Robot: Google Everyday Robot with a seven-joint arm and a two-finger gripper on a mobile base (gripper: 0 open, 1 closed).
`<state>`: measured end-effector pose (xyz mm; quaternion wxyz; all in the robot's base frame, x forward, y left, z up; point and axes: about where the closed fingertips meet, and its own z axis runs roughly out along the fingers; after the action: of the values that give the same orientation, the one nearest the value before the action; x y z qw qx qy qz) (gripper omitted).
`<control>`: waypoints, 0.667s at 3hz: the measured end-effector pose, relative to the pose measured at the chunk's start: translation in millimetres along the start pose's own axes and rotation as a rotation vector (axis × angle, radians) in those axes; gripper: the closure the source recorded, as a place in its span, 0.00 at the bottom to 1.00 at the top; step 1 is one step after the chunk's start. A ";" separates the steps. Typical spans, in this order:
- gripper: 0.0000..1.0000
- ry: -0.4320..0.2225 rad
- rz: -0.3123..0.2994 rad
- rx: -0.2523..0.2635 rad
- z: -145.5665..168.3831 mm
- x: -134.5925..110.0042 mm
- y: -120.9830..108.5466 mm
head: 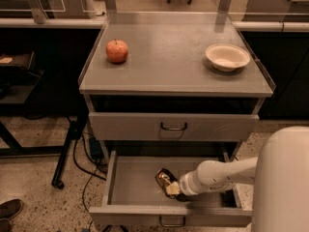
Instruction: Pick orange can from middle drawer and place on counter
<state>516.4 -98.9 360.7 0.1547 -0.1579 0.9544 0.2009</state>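
The middle drawer [133, 185] is pulled open below the cabinet, its grey floor showing. The orange can [164, 178] lies tilted on that floor near the drawer's centre, shiny with dark and gold patches. My white arm reaches in from the right, and the gripper [174, 188] sits right against the can's near right side, partly covering it. The counter [169, 66] is the flat grey top of the cabinet, well above the can.
A red-orange apple [117, 50] rests on the counter's left, a cream bowl [227, 56] on its right. The upper drawer front [174, 126] is closed. My white body [282, 178] fills the lower right. Cables and a dark frame leg [67, 144] stand left of the cabinet.
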 end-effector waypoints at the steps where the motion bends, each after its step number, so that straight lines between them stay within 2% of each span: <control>1: 1.00 0.000 0.001 -0.001 -0.1 0.0 0.4; 2: 1.00 -0.044 0.022 0.011 -20.2 -1.9 2.1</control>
<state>512.7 -105.3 379.7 0.1744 -0.1420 0.9535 0.2008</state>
